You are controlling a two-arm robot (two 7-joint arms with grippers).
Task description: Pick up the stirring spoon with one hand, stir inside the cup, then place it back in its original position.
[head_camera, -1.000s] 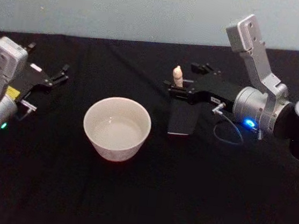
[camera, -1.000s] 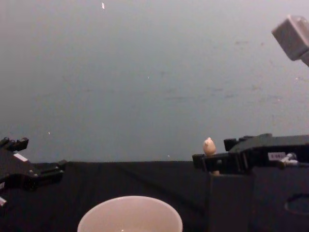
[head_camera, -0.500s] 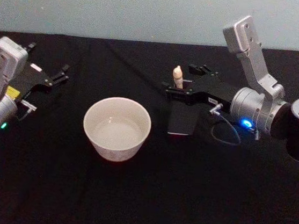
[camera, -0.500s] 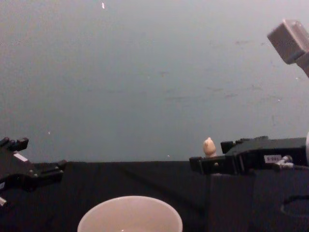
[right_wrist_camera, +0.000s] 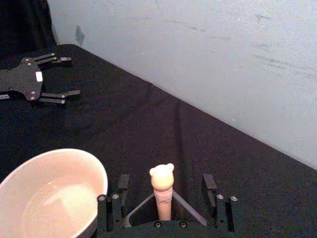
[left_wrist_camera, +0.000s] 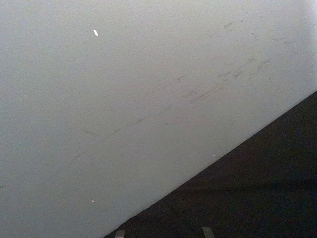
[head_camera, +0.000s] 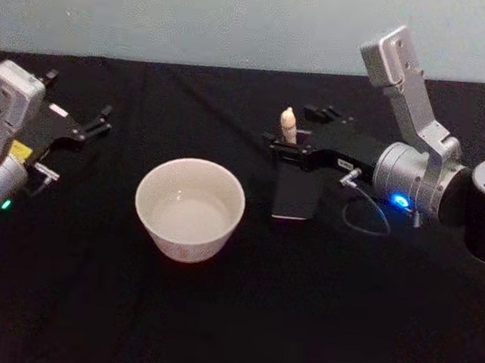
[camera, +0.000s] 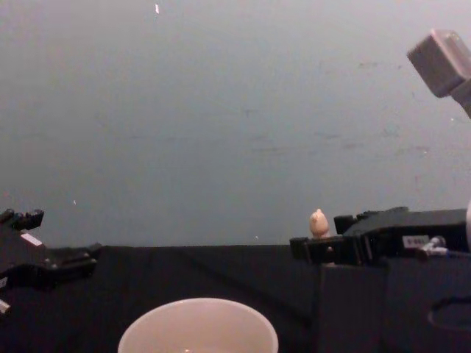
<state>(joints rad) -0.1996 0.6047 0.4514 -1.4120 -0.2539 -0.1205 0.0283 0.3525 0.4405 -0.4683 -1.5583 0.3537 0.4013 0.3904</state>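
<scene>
Noted: stirring spoon [head_camera: 288,124] upright in dark holder [head_camera: 295,196], just right of cup [head_camera: 190,207]; right gripper [head_camera: 283,145] astride spoon, fingers apart, not clamped; left gripper [head_camera: 105,119] parked far left, fingers apart.

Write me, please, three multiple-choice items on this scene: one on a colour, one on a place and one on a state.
1. What colour is the cup?
A. red
B. cream-white
C. blue

2. Where is the stirring spoon?
A. standing in the dark holder
B. inside the cup
C. lying flat

3. How is the right claw?
A. shut on the cup's rim
B. shut on the handle
C. open, one finger each side of the handle

Answers:
1 B: its wall and rim are cream-white.
2 A: the beige handle rises upright from the holder.
3 C: the right wrist view shows gaps between the handle and the fingers.
The left claw is parked, open, off to the left.
</scene>
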